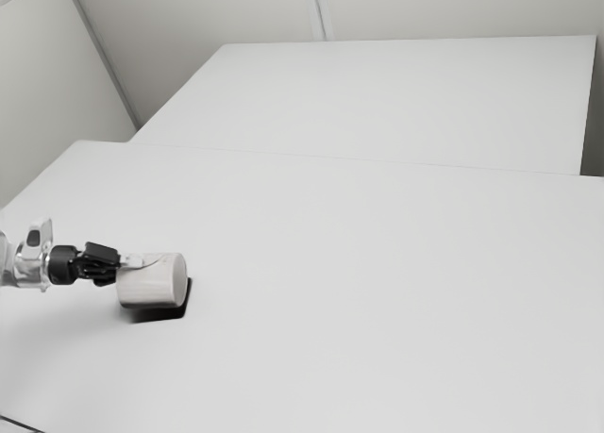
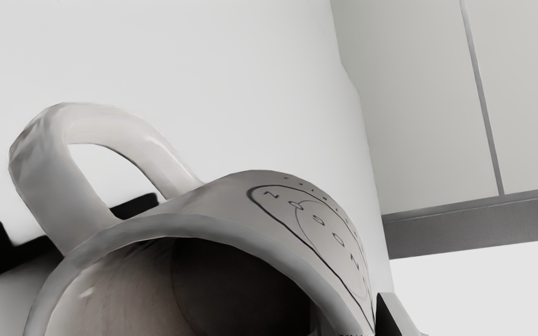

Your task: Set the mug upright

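Mug (image 1: 149, 284) on its side, directly ahead of the claw (image 1: 131, 261) and right up against it; mouth (image 2: 175, 225) faces the claw, base (image 1: 180, 280) points away, long axis roughly along the reach. Turn likely needs base down, mouth up. Claw state: can't tell if wide, narrow or holding. Can't tell if tabletop (image 1: 377, 282) bears the mug. Count: one mug, one handle (image 2: 40, 172), one claw.

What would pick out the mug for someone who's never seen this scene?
On the near white table, go toward the exterior view's left, where the black gripper reaches in. The mug is at its tip, tipped sideways, mouth toward the gripper. Its pale body, looped handle and dark line print set it apart.
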Controlling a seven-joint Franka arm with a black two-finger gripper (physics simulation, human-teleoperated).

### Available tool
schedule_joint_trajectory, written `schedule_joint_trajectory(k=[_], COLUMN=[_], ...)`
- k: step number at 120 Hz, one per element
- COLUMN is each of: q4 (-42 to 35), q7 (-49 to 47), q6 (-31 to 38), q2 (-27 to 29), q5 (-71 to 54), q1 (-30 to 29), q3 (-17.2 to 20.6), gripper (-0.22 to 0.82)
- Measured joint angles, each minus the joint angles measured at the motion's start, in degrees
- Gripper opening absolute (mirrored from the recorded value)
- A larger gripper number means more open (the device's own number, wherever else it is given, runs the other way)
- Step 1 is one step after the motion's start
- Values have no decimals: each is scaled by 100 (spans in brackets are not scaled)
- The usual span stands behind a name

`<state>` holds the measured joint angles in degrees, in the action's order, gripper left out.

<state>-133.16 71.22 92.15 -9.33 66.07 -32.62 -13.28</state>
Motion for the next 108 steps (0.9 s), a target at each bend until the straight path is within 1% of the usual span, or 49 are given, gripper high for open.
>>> schedule_joint_trajectory(k=[20,32,44,51,57,64,70,76,95,108], q4=[109,294,472,594,886,1228,1605,1790,1856,1813], q7=[42,68,70,-6,-123,-310,-544,-815,-1839,-2666], q6=[-23,-23,85,268,428,602,759,912,1889,2499], q2=[31,137,550,850,937,986,989,920,698,634], q5=[173,214,105,-235,-682,-1364,-2214,-2960,-4383,-5218], q1=[163,194,336,373,475,740,992,1252,2110,2910], q3=[1,130,297,562,735,785,811,818,805,737], gripper=[-13,-15,-16,-16,-17,-17,-17,-17,-17,-17])
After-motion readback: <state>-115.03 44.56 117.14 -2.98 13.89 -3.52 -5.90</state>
